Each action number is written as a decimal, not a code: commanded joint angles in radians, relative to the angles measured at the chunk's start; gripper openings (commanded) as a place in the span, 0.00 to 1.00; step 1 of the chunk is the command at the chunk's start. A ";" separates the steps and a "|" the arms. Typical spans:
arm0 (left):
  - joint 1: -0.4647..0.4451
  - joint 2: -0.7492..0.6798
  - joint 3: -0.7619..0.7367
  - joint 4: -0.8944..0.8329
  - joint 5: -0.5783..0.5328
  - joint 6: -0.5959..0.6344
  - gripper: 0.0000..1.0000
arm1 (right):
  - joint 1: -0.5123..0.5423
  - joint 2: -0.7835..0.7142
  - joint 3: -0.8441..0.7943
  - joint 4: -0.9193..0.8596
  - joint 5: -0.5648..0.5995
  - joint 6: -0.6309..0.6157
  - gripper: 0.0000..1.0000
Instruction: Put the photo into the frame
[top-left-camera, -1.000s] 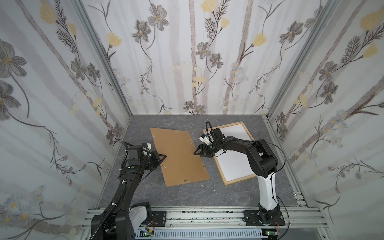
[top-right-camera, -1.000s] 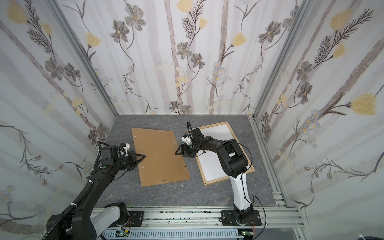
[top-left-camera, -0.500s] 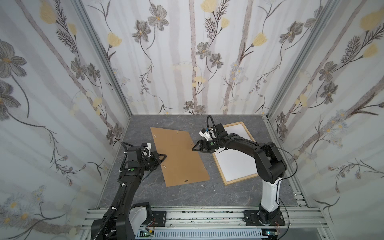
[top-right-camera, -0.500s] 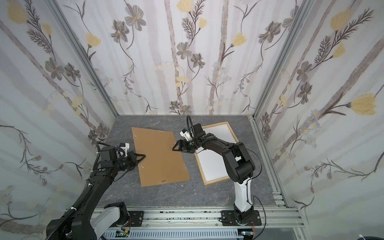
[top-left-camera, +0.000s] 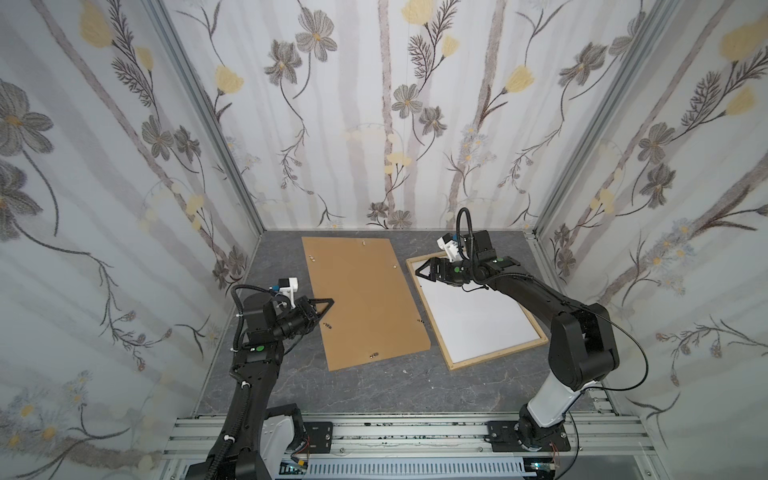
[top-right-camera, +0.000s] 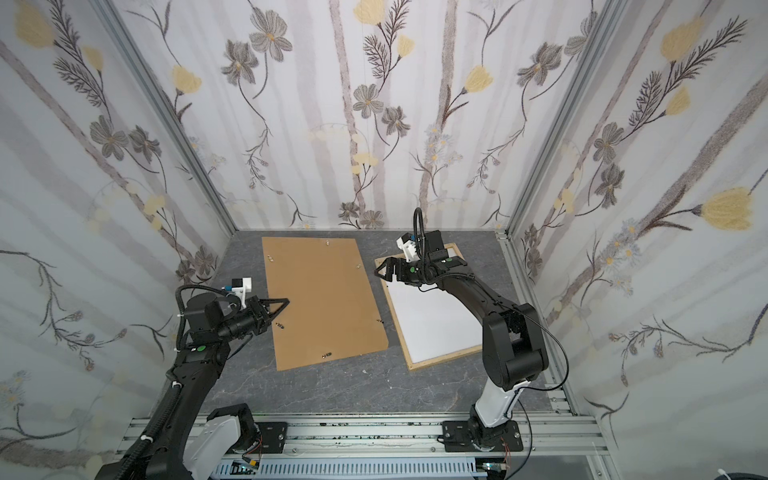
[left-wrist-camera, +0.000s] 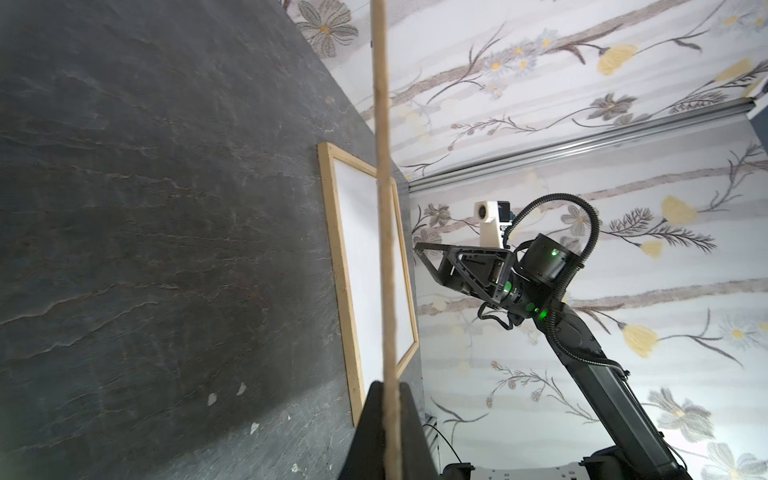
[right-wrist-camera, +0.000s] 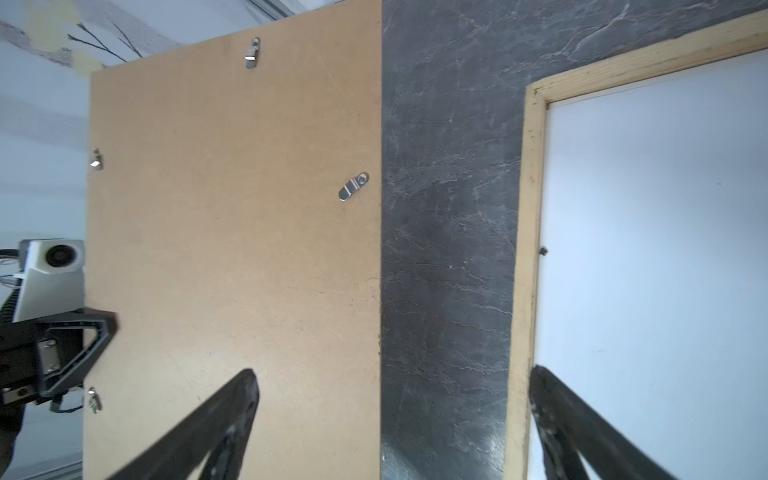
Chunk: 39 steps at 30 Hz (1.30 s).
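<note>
Firstly, left gripper (top-left-camera: 326, 305): clamped shut on the left long edge of the brown backing board (top-left-camera: 365, 299); in the left wrist view that thin edge runs straight up between the two black fingers (left-wrist-camera: 372, 436).
Board lift: the gripped edge is off the table (top-left-camera: 374, 386).
Right gripper (top-left-camera: 424, 270): jaws spread wide apart, nothing between them, hovering at the far left corner of the frame (top-left-camera: 498, 354).
Right fingers (right-wrist-camera: 208, 428): in the right wrist view one shows against the backing board and the other against the frame's left rail, with bare table between.
Photo (top-left-camera: 478, 316): lies flat, white side up, inside the frame and fills its opening; the right arm crosses above its far end.
Frame: flat on the table, to the right of the backing board, with a narrow strip of table between them.
Clips (right-wrist-camera: 353, 186): small metal tabs sit near the backing board's edges.
</note>
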 joint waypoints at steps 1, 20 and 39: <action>0.003 -0.010 -0.007 0.179 0.078 -0.095 0.00 | -0.029 -0.110 -0.091 0.146 0.018 0.048 1.00; -0.001 0.009 -0.104 0.594 0.119 -0.372 0.00 | -0.023 -0.118 -0.302 0.430 -0.484 0.089 0.98; -0.021 0.005 -0.177 0.657 0.097 -0.390 0.00 | 0.077 -0.046 -0.301 0.700 -0.603 0.288 0.22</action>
